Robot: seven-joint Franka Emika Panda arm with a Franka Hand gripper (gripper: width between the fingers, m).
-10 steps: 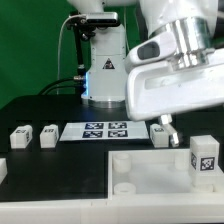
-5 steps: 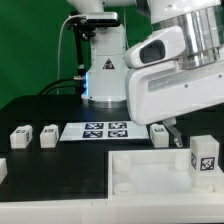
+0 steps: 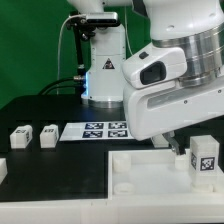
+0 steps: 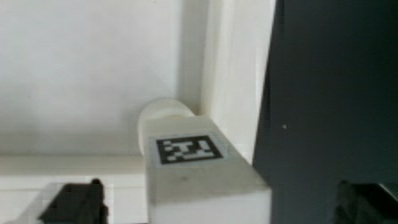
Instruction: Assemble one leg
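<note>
In the wrist view my gripper is open, with its dark fingertips wide apart. A white leg with a square tag on its side stands between them, touching neither, in the white tray's corner. In the exterior view the gripper is low, just above that leg. That leg stands upright on the tray's right corner. Two more legs lie on the table at the exterior view's left.
The marker board lies on the black table behind the tray, between the left legs and my gripper. A white part shows at the exterior view's left edge. The robot base stands at the back.
The arm has turned the gripper but hardly moved. It now partly covers the leg that lay beside the marker board's right end.
</note>
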